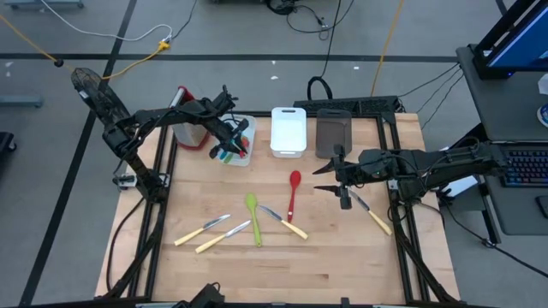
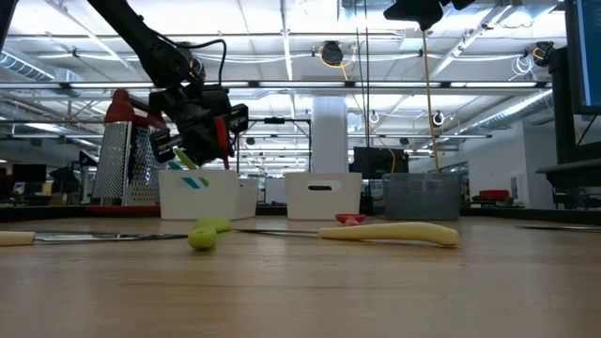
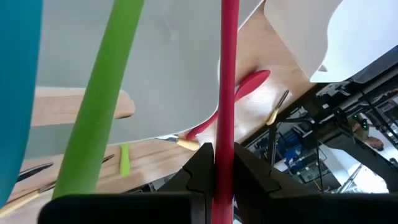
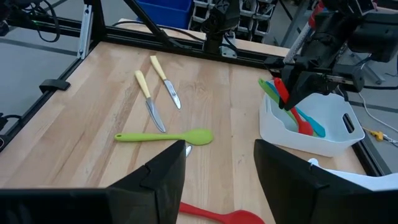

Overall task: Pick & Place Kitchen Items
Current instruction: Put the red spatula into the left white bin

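My left gripper [image 1: 229, 137] hangs over the left white bin [image 1: 246, 156] and is shut on a red utensil [image 4: 292, 109]. A green utensil [image 3: 102, 106] and a blue one [image 3: 17, 93] lean in that same bin. A red spoon [image 1: 294, 192], a green spoon [image 1: 253, 218] and yellow-handled knives [image 1: 202, 229] [image 1: 288, 224] [image 1: 374, 216] lie flat on the wooden table. My right gripper [image 1: 321, 178] hovers open above the table's right part, with nothing between its fingers [image 4: 161, 174]. My left gripper pinches the red utensil's slim handle [image 3: 224, 134] between its two fingers [image 3: 200, 168], which lie across it. The fingers come slanting down from the table's far left. The utensil stands tilted, its lower end [image 4: 305, 127] inside the white bin beside the blue one.
A red-topped metal grater [image 1: 190, 120] stands left of the bin. A second white bin [image 1: 288, 131] and a dark grey bin [image 1: 334, 134] stand at the far edge. Bare wood lies along the near edge [image 1: 282, 274].
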